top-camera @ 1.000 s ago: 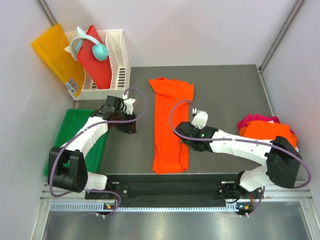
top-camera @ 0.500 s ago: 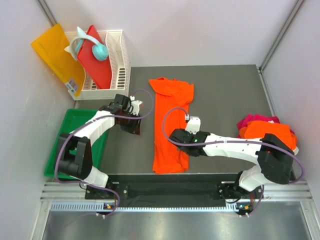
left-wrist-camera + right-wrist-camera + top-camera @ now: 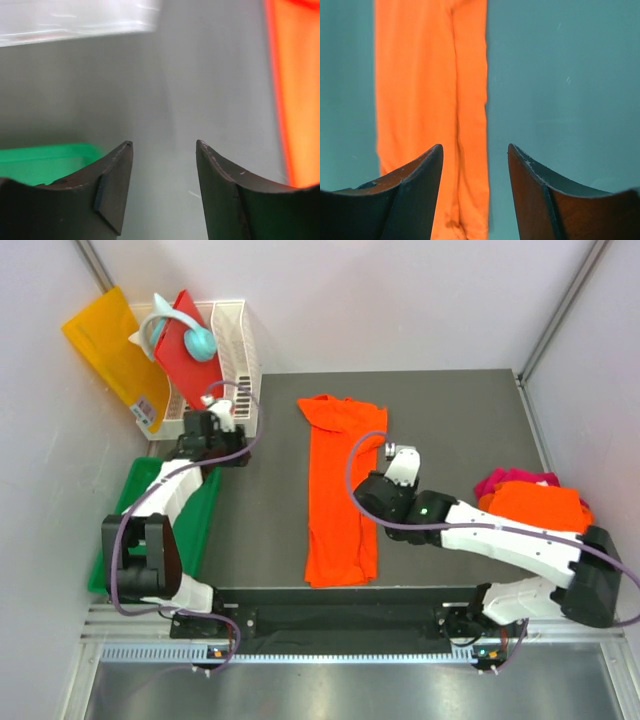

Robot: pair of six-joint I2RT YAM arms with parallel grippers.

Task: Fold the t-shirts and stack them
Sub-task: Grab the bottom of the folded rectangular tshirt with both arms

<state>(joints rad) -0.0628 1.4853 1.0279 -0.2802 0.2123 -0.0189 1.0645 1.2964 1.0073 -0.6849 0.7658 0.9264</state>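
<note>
Lying folded narrow, orange t-shirt (image 3: pixel 335 480); left gripper (image 3: pixel 164 145) and right gripper (image 3: pixel 475 147) spread.

The dark grey table (image 3: pixel 460 420) carries a long folded orange shirt (image 3: pixel 340 490) lying down its middle, from near the far edge to near the front edge, and an orange-over-pink shirt pile (image 3: pixel 530 498) at its right edge

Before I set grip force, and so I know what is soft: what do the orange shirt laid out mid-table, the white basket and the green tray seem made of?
Shirt: soft matte cloth; it lies in creases and folds. Basket: rigid white plastic, likely; thin slatted walls. Tray: probably moulded plastic; smooth, even green surface.
</note>
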